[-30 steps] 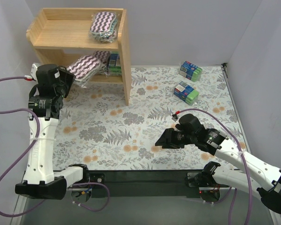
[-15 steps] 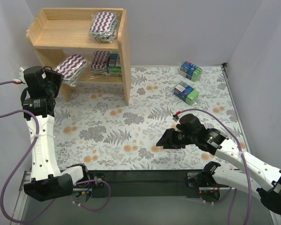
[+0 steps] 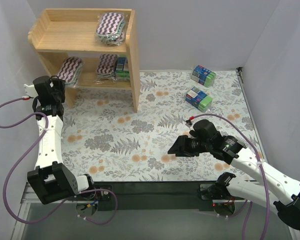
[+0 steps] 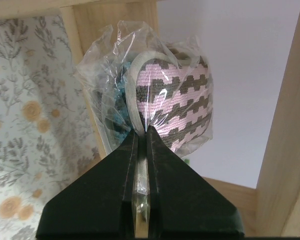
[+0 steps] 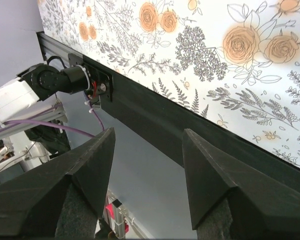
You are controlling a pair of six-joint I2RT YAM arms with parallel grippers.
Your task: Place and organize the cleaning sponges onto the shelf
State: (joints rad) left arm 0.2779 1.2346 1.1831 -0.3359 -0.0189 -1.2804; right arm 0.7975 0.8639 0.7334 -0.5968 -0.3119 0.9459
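My left gripper [image 3: 63, 80] [image 4: 142, 132] is shut on the clear wrap of a purple-and-white zigzag sponge [image 3: 70, 69] [image 4: 175, 105]. It holds that sponge on edge at the left end of the lower tier of the wooden shelf [image 3: 80, 40] [image 4: 285, 125]. A second purple sponge [image 3: 111, 24] lies on the top tier. A third [image 3: 107, 64] sits on the lower tier beside a blue-and-green pack [image 3: 122, 67]. Two more blue-and-green packs [image 3: 203, 75] [image 3: 198, 97] lie on the table at the far right. My right gripper [image 3: 177, 148] [image 5: 149, 137] hangs open over the table's near edge, with nothing between its fingers.
A floral cloth [image 3: 155, 130] covers the table. A black rail [image 3: 155, 187] [image 5: 155, 120] runs along its near edge. The grey walls stand close behind the shelf and along both sides.
The left arm swung left and back, carrying the purple sponge from the front of the lower tier into its left end. The right arm barely moved.
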